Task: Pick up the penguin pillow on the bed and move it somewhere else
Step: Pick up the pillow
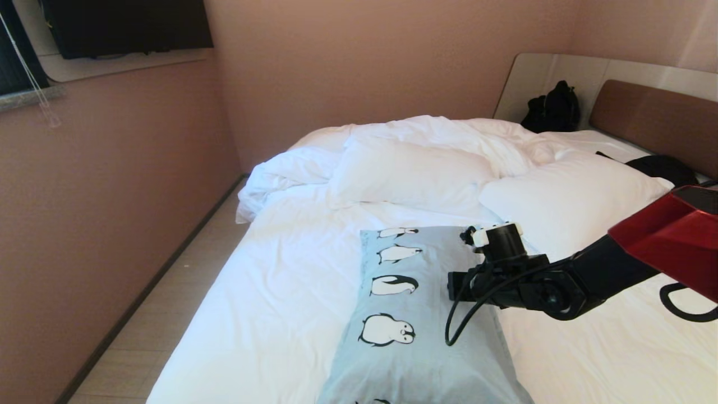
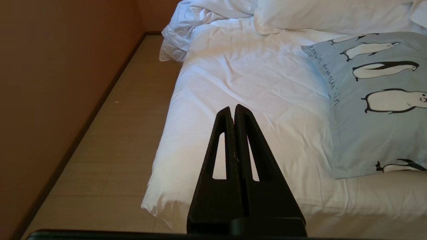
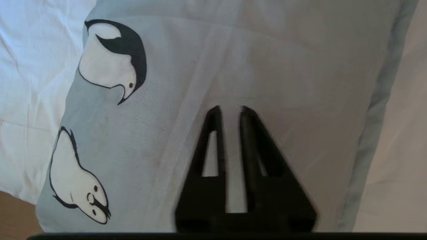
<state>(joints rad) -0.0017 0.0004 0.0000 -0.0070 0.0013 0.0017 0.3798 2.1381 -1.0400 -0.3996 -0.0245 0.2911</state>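
The left gripper [image 2: 232, 110] is parked at the bed's [image 1: 269, 292] near end, jaws pressed together on nothing. The pillow [image 1: 415, 314] lies flat near the bed's foot. Above its plain right half hangs the right gripper [image 3: 230, 111], jaws narrowly parted and empty. This looks like the approach: next, open wider, descend, pinch fabric.

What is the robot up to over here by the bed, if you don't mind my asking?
The robot's right gripper is poised over the penguin pillow, which lies flat on the bed. Its fingers stand slightly parted and hold nothing, so the pillow has not been picked up yet. The left gripper is shut and idle beside the bed's edge. Plain white pillows and a rumpled duvet lie further up the bed.
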